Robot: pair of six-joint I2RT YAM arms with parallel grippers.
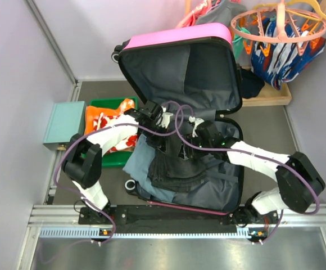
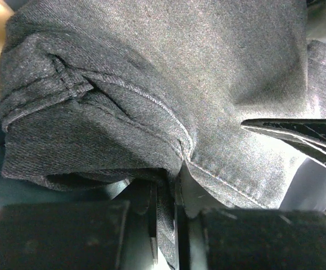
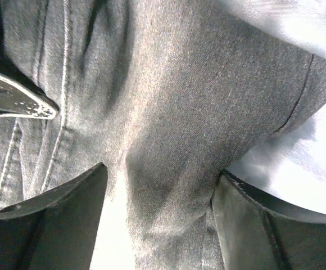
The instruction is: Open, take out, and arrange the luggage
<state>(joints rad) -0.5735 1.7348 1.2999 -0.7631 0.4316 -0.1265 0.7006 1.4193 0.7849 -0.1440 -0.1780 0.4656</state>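
Note:
The hot-pink luggage point(image 1: 180, 38) lies open, its lid upright at the back and its base flat in front, grey lining showing. Dark grey jeans point(image 1: 171, 169) and a blue garment are heaped in the base. My left gripper point(image 1: 158, 125) is over the middle of the base. In the left wrist view it point(image 2: 166, 188) is shut on a fold of the jeans point(image 2: 152, 73). My right gripper point(image 1: 198, 130) is close beside it. In the right wrist view it point(image 3: 158, 177) is open, its fingers point(image 3: 73, 208) astride a ridge of the jeans point(image 3: 174, 112).
A green tray point(image 1: 111, 103) holding an orange floral garment point(image 1: 102, 121) sits left of the luggage. A pale-teal box point(image 1: 64, 122) is further left. A peach clip hanger point(image 1: 281, 25) and a wooden crate of colourful cloth point(image 1: 281, 62) stand at the back right. Walls close in on both sides.

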